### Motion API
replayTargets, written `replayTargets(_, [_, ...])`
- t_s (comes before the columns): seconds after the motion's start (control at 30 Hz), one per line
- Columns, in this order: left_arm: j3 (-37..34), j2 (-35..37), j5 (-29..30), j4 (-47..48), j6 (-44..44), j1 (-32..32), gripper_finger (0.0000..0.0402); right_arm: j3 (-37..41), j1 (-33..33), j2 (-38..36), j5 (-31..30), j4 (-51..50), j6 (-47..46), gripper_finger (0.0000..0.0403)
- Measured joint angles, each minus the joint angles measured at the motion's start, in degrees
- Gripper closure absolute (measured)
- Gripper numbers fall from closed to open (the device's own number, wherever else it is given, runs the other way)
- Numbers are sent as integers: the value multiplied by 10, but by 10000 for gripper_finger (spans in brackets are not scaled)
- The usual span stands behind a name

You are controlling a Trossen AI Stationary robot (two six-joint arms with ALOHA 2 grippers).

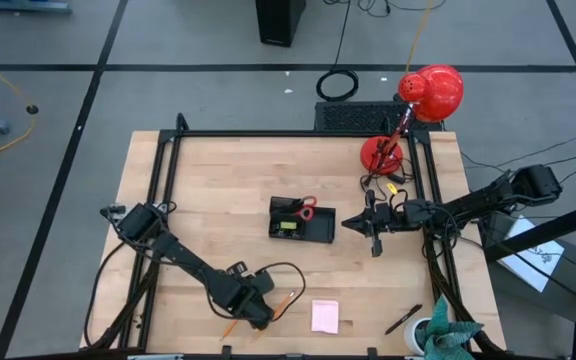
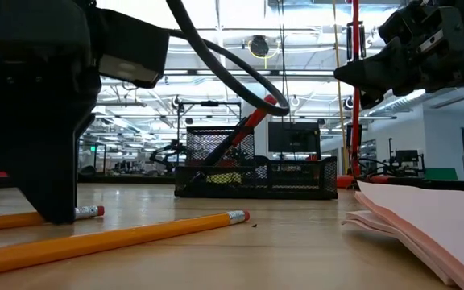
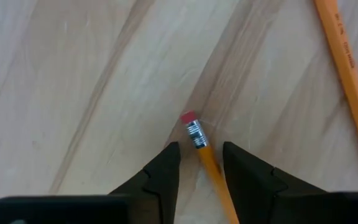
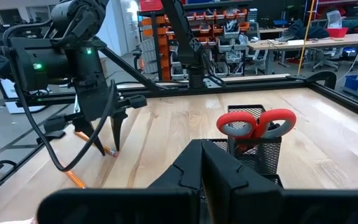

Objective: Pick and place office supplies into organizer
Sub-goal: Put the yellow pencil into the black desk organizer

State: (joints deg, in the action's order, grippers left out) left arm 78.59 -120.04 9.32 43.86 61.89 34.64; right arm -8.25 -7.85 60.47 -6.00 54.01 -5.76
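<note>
Left tool part-open astride pencil, eraser end pointing forward between fingers, no visible grip

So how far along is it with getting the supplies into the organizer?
Done: scissors stand in the organizer. In hand: the left gripper straddles one pencil on the table, not yet clamped. Left: the second pencil, sticky-note pad and pen. The right gripper waits shut beside the organizer.

Two pencils, one pen, one sticky-note pad, one organizer (holding one pair of scissors).
</note>
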Motion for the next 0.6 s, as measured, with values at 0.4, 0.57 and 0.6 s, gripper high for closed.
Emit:
replayTargets(0.4, [-3, 1, 22, 2, -89, 1, 363, 0, 0, 0, 0, 1, 0, 399])
replayTargets(0.57, [-4, 1, 42, 1, -138, -1, 394, 0, 0, 0, 0, 1, 0, 399])
replayTargets(0.6, [-4, 1, 43, 2, -150, -3, 394, 0, 0, 0, 0, 1, 0, 399])
